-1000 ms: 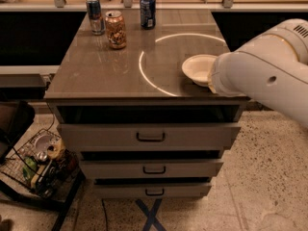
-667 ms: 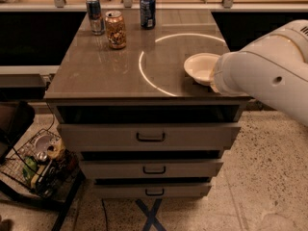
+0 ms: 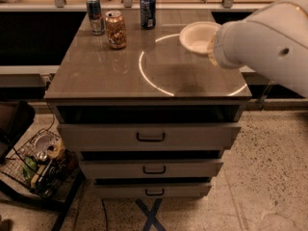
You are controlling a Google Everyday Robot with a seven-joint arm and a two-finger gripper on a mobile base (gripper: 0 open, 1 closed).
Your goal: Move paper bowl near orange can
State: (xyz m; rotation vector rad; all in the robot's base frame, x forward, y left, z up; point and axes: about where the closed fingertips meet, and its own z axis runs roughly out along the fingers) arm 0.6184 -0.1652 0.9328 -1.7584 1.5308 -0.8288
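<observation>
Paper bowl (image 3: 197, 36) round | jaws hidden at bowl's rim | orange can (image 3: 116, 29) speckled

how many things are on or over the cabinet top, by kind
cans: 3 (orange can, dark blue can, silver-blue can)
paper bowl: 1, at the claw, over the right side of the cabinet top
total: 4
</observation>
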